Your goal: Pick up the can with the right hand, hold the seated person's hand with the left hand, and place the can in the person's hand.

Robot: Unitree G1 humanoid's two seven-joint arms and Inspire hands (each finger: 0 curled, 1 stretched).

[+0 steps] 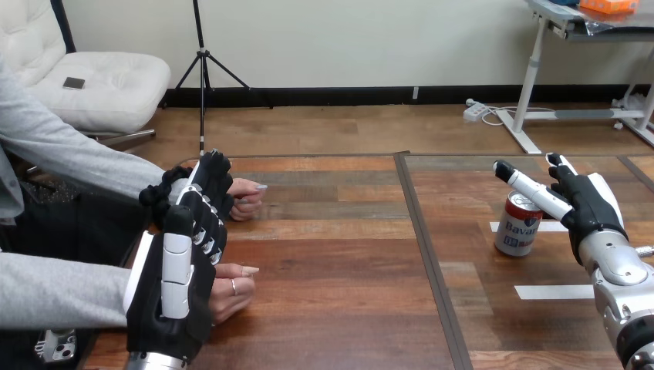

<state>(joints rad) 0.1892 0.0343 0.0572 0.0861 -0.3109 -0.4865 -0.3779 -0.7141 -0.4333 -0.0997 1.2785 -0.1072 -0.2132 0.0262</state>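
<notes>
A red and white can (518, 224) stands upright on the right half of the wooden table (339, 308). My right hand (592, 205) is just right of it, open, with straight fingers (532, 189) reaching over the can's top; I cannot tell if they touch it. My left hand (176, 289) is raised at the left, open, its thumb side toward me. The person's hand at the view's left (231, 291) rests on the table right beside its palm. The person's farther hand (245, 199) lies just past my left fingertips (210, 176). No finger of mine curls round either one.
Two white tape strips mark the table's right half, one (554, 291) in front of the can and one (549, 227) beside it. A dark seam (426, 254) runs down the table's middle. The person's grey sleeves (69, 154) come in from the left edge.
</notes>
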